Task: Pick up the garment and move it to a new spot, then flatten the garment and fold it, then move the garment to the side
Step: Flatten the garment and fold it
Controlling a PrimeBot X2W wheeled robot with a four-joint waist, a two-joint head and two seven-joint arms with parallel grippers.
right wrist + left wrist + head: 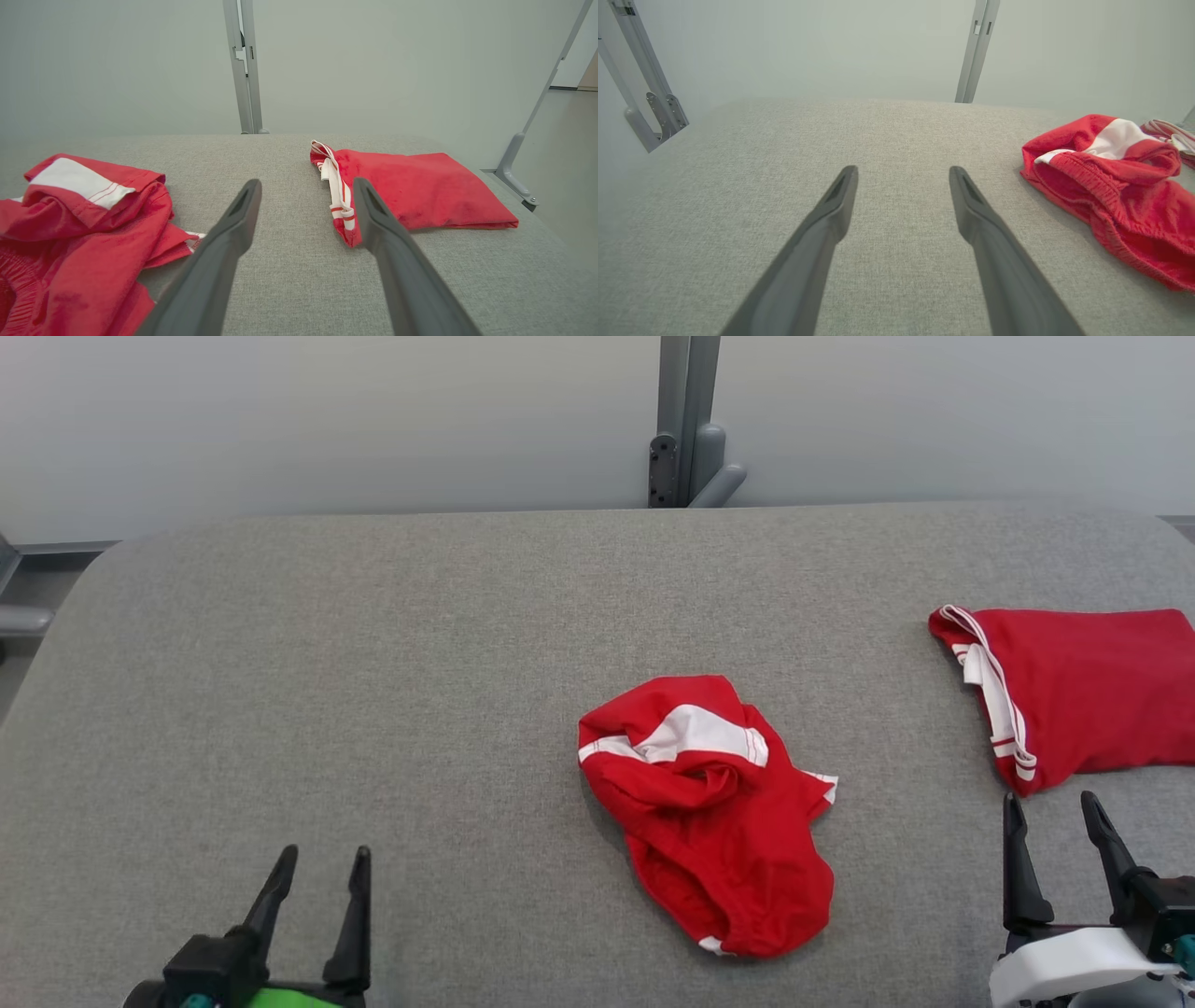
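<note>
I am holding my left gripper and right gripper over the grey table, both spread apart and empty. The crumpled red garment is lying at its centre, with a folded red cloth lying to the right.

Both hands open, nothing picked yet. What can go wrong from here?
1. The right hand sits close to the near corner of the folded red fabric garment with white trim. A reach could snag it, or target it by mistake, since it looks much like the crumpled red-and-white fabric garment.
2. The crumpled garment is bunched in layers, so a pinch may catch only one fold and lift it twisted.
</note>
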